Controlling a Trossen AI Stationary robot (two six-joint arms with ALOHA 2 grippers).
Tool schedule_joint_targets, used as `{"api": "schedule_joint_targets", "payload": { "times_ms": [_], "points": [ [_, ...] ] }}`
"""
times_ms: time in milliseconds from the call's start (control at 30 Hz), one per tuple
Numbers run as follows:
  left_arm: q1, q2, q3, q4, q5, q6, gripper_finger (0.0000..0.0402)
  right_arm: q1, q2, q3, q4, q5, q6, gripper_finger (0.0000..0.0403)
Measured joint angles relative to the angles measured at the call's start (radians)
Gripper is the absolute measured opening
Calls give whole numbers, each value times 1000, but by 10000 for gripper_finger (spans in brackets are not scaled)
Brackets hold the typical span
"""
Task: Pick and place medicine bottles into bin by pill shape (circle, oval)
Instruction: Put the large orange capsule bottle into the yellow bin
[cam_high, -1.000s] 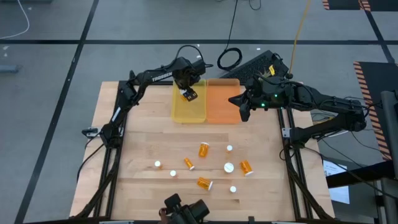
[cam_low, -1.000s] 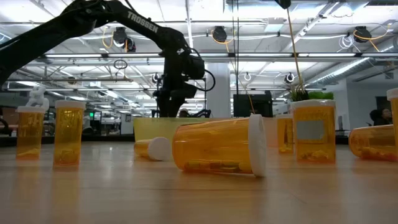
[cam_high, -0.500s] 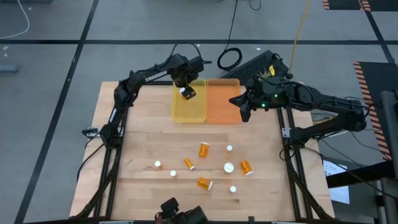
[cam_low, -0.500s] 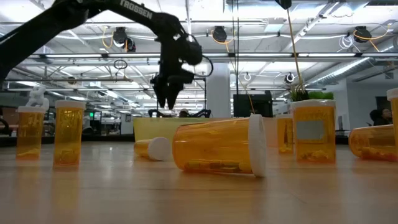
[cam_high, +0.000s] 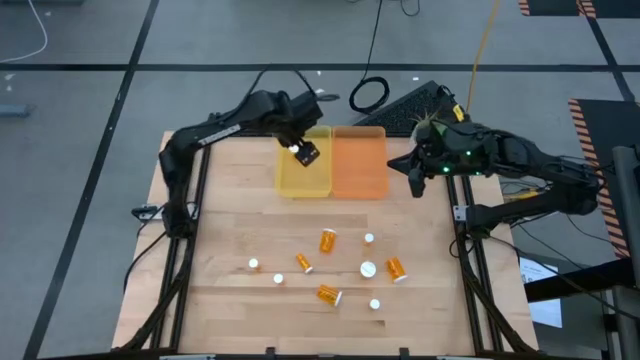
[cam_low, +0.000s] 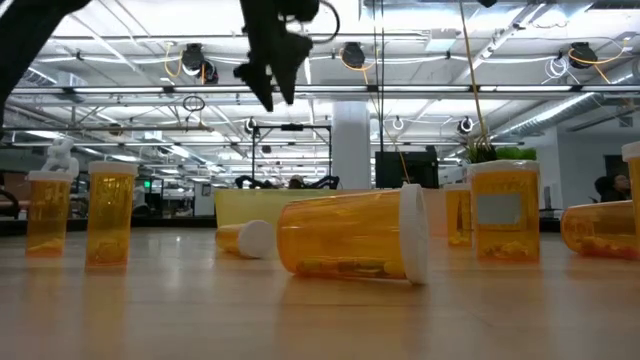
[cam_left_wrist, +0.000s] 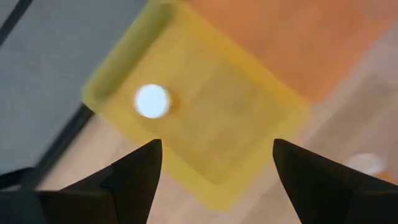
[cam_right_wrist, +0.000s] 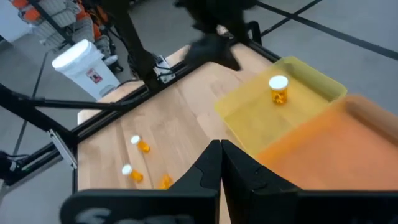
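One bottle (cam_right_wrist: 278, 89) stands in the yellow tray (cam_high: 303, 175), presumably sorted, beneath the empty, spread left gripper (cam_high: 304, 151) (right gripper (cam_right_wrist: 221, 163) pressed together, idle beside the table's right edge).

From the low camera, the left hand (cam_low: 272, 62) is a dark shape partly cut off at 12 o'clock. The pills in the lying bottle (cam_low: 350, 246) are too small to tell their shape. The left wrist picture blurs the yellow tray (cam_left_wrist: 205, 118); the bottle (cam_left_wrist: 153, 101) inside shows only its white cap.
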Motion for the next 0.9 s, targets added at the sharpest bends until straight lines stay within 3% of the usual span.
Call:
{"api": "schedule_joint_targets", "payload": {
  "times_ms": [267,500,700,900],
  "points": [
    [-229,-36,0,-4,0,-320,310,0,-50,0,-112,-65,6,0],
    [-389,7,0,6,-11,-574,310,1,-58,0,-164,-105,6,0],
    [-438,88,0,6,80,-733,310,1,-60,0,-200,-106,-4,0],
    [-450,156,0,50,106,-846,310,1,-60,0,-208,-109,-5,0]
  ]
}}
